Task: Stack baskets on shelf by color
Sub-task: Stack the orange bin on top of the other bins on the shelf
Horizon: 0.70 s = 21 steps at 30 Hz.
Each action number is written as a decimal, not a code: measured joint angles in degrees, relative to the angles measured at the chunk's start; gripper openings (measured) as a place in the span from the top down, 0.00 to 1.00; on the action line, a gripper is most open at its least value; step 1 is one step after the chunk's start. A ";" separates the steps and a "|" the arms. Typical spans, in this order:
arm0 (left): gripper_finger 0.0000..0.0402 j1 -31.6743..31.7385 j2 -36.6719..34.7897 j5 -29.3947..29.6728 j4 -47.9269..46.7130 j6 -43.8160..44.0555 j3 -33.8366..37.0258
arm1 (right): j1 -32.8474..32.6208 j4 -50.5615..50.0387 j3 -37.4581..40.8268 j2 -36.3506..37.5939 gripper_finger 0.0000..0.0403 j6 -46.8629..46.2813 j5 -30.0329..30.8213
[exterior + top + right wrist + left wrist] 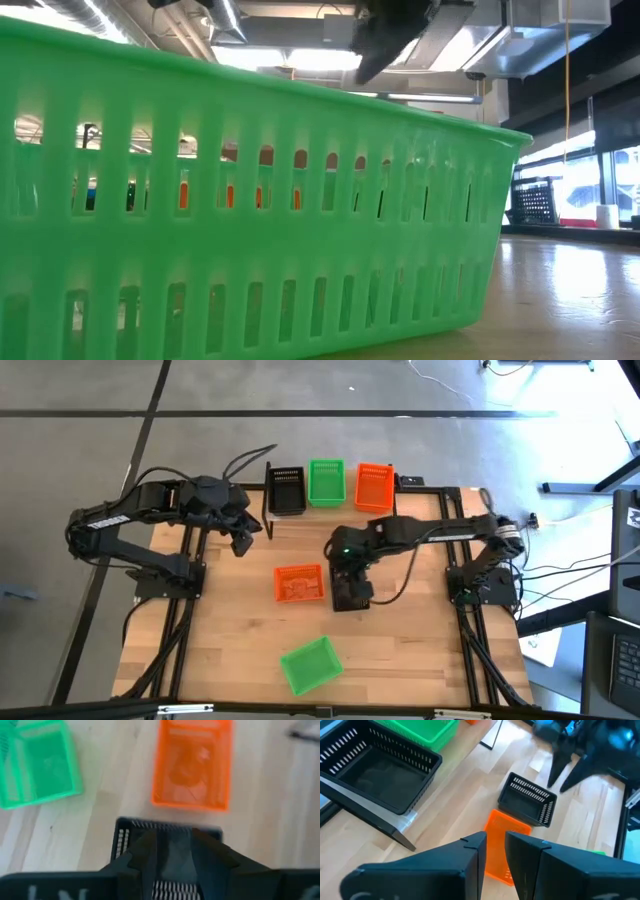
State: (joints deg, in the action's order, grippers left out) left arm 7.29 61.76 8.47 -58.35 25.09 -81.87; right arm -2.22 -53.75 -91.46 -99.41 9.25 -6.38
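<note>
Loose green basket (311,664) nearest on table (420,650), orange basket (298,583) mid-table. Right end effector (350,588) spread over loose black basket (352,595): straddle one wall, pinch firmly, lift level. Left end effector (242,540) nearly pressed together, empty. Target: black stack (286,490) on shelf (330,512).

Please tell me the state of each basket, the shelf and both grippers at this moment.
Black perforated plastic basket on shelf: upright, open top.
Green basket on shelf: upright.
Orange basket on shelf: upright.
Orange basket on table: loose, upright.
Black basket on table: under right gripper.
Green basket at near edge: loose, turned askew.
Light-wood shelf: carries three baskets.
Left gripper: empty, nearly closed.
Right gripper: at the black basket.
</note>
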 joint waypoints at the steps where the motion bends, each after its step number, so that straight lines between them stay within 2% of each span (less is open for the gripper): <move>1: 0.85 -0.20 0.00 0.04 -0.15 0.02 0.00 | -0.05 1.48 0.00 -1.19 0.70 2.56 -1.29; 5: 0.85 -0.61 0.00 0.03 -0.20 -0.12 0.00 | -1.39 7.85 0.00 -5.93 0.70 10.27 -5.88; 9: 0.85 -0.59 0.00 0.02 -0.60 -0.14 0.00 | -2.73 14.53 0.00 -10.99 0.70 10.72 -8.50; 16: 0.85 -0.59 0.00 0.02 -2.61 -0.10 0.00 | -3.65 19.85 0.00 -16.83 0.70 10.59 -7.85; 21: 0.85 -0.59 0.00 0.02 -2.64 -0.09 0.00 | -3.58 20.95 0.00 -18.26 0.70 10.53 -2.58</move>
State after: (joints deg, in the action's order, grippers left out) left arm 6.70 61.76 8.49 -60.99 24.99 -81.87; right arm -5.80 -32.80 -91.46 -117.67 19.78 -8.97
